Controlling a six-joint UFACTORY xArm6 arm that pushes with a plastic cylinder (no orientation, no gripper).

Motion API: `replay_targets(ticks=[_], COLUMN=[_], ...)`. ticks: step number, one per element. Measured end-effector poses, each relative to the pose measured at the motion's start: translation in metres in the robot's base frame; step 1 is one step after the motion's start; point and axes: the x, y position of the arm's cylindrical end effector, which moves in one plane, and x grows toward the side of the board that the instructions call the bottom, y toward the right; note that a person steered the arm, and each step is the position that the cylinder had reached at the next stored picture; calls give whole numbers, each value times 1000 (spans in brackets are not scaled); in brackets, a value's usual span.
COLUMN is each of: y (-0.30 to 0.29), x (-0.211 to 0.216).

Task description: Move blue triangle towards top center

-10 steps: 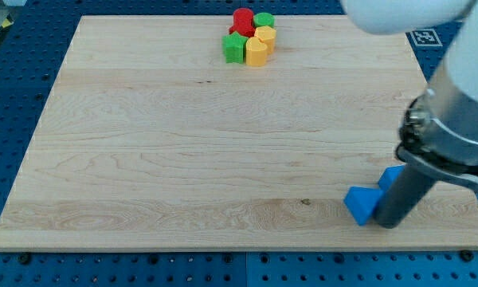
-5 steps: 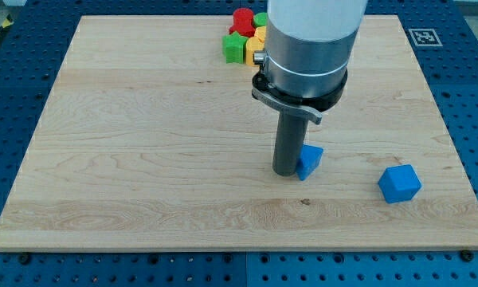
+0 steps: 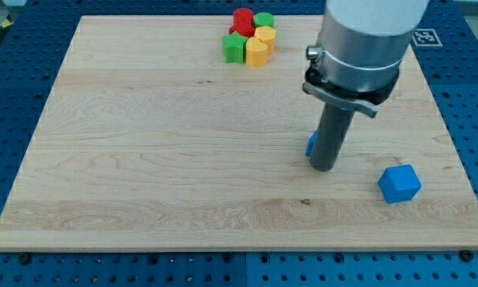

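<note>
My tip (image 3: 323,167) rests on the wooden board (image 3: 143,159), right of its centre. The blue triangle (image 3: 311,144) is mostly hidden behind the rod; only a sliver shows at the rod's left edge, touching it. A blue cube (image 3: 399,183) lies to the lower right of the tip, apart from it. The arm's grey body fills the view's top right.
A cluster sits at the board's top centre: a red block (image 3: 243,19), a green block (image 3: 264,18), a green star-shaped block (image 3: 234,49) and two yellow blocks (image 3: 257,53) (image 3: 266,35). A marker tag (image 3: 427,37) lies off the board's top right corner.
The rod has moved from the triangle's left side to its front right. The triangle has shifted slightly up and is now mostly hidden behind the rod. The blue cube stays put.
</note>
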Motion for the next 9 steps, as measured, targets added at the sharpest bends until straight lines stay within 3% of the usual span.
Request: replay_targets(ticks=[4, 9], y=[35, -20], x=[-89, -69])
